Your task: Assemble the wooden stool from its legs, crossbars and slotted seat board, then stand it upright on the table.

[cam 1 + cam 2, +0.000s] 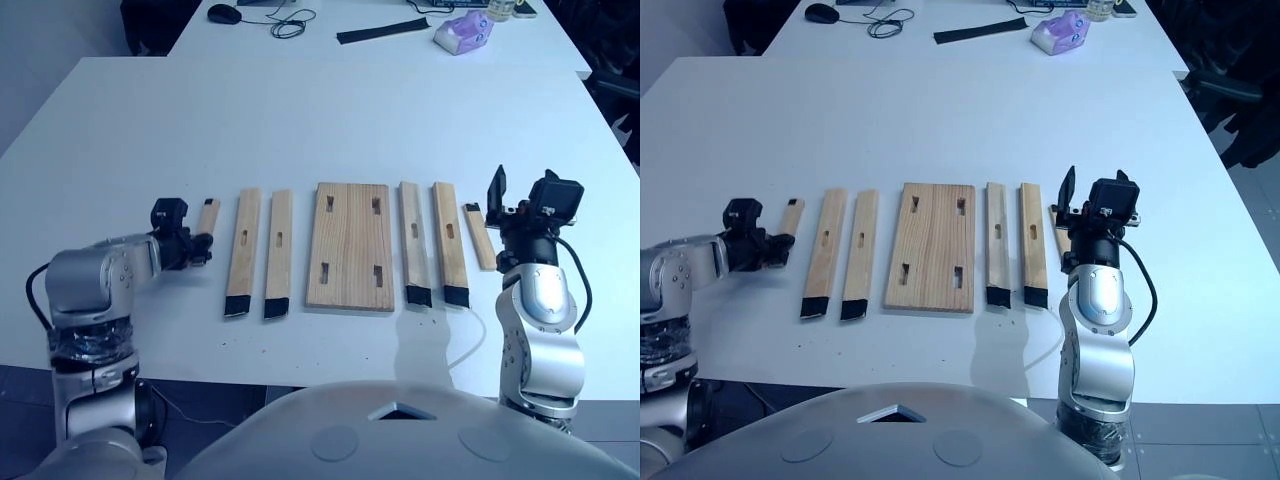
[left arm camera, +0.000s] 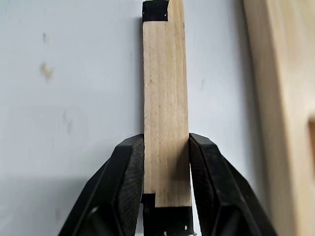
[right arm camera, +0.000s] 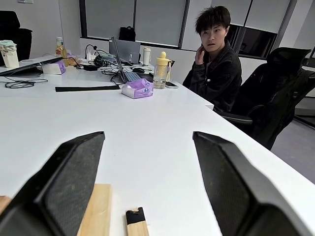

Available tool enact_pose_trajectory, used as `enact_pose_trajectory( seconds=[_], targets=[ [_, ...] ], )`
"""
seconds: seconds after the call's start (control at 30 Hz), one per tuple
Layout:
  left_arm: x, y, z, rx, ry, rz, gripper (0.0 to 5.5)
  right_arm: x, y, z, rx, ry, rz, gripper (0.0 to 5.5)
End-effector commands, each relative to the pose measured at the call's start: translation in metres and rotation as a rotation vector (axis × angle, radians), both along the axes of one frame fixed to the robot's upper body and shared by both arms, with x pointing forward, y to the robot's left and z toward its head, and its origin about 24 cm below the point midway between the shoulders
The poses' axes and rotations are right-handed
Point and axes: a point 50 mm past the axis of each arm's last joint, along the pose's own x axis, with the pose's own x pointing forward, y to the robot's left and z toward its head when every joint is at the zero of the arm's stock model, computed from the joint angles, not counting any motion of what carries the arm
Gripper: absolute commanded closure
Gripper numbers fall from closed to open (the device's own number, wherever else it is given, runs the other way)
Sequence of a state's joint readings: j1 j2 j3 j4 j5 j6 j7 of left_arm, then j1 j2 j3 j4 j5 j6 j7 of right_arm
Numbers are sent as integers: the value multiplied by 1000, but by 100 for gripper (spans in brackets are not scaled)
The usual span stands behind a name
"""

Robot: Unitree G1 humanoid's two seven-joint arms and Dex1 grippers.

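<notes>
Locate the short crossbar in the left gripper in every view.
Left eye view: short crossbar, far left of the row, in the left gripper.
Right eye view: same spot.
Left wrist view: centre, between fingers.
Right wrist view: absent.
Landmark: neighbouring slotted leg.

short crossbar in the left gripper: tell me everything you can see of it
The left crossbar is a short, narrow strip of pale wood with straight grain. Both ends are black and cut in a step. It lies flat on the white table, pointing away from the robot, at the left end of the row of parts and apart from the nearest leg. The left gripper is closed on its near end, with one finger against each long edge.
</notes>
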State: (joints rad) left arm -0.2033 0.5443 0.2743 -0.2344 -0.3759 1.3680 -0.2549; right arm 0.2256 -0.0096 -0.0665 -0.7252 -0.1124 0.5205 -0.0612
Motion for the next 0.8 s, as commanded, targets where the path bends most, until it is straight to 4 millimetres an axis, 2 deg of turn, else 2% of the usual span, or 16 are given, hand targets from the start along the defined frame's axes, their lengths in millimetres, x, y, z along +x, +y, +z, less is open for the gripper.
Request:
enact_pose_trajectory(
  seconds=[0.03,0.23,0.4,0.5,0.57,0.8],
  targets=[
    [29,-19,43,-35,-284,-103,419,8,-15,11,-36,-26,15,217],
    [48,-46,98,-121,-616,-292,419,23,-31,29,-50,-74,140,217],
    [50,-86,126,-218,-809,-569,419,30,-27,52,50,-120,482,217],
    [44,-113,129,-310,-876,-731,419,34,-22,58,125,-83,713,217],
    [38,-124,129,-398,-895,-802,419,36,-19,62,173,-59,840,217],
    [8,-145,118,-631,-885,-996,419,23,-10,82,415,-27,1280,217]
  ],
)
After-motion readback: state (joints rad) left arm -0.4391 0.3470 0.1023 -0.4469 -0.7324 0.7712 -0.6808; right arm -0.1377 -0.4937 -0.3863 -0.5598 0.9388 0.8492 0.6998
